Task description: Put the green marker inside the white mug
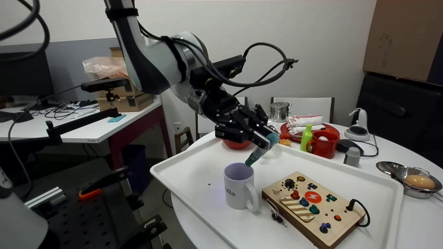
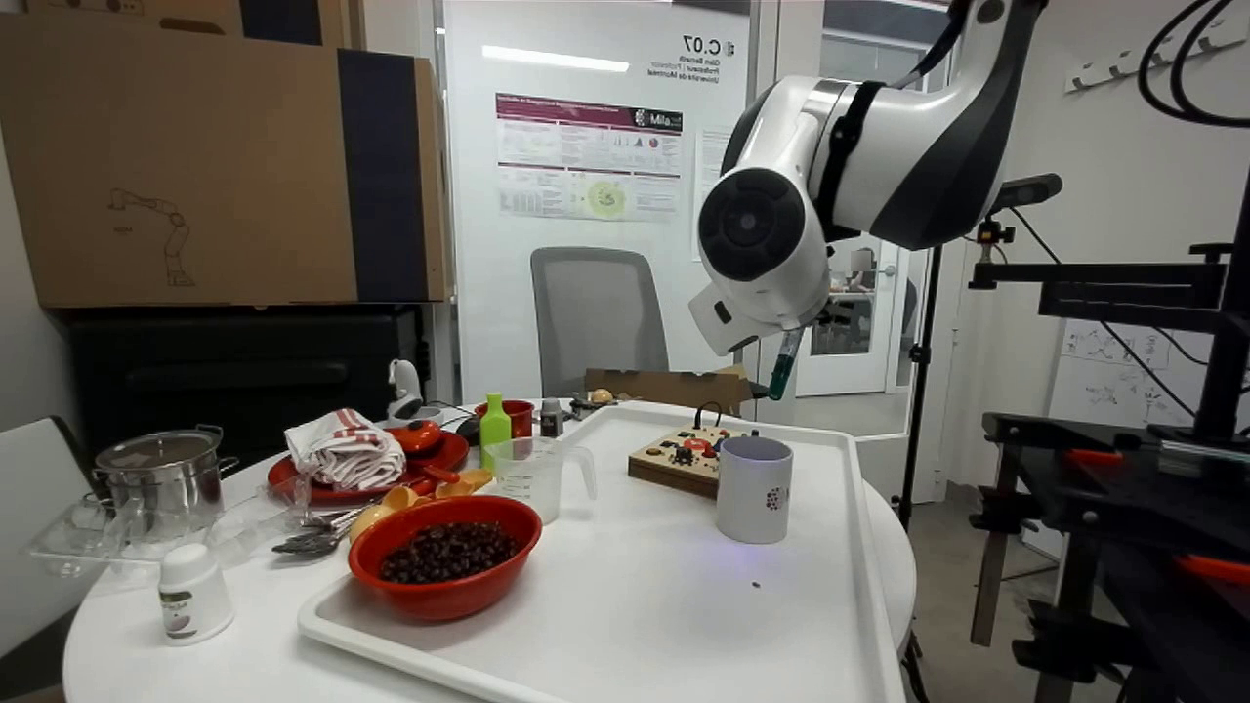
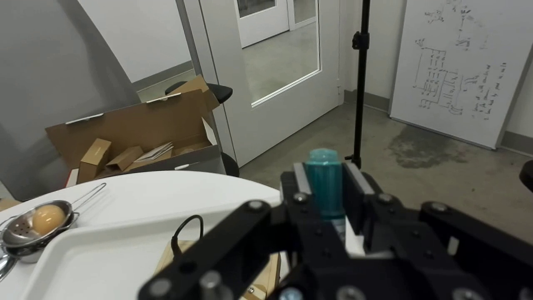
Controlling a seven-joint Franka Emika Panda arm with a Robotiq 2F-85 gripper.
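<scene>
The marker (image 2: 784, 366) is clamped, tilted, in the tool (image 3: 328, 179), higher than the mug (image 1: 238, 192). The mug is set near an edge of the surface (image 2: 664, 605); toward the bowl (image 2: 444, 598), at a corner, open room is shown.

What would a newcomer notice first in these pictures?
Probably the end effector, shut on the tilted green marker, higher than the white mug. Next comes the wooden knob panel on the white tray. The red bowl of dark bean-like pieces stands out too, by the tray's rim.
</scene>
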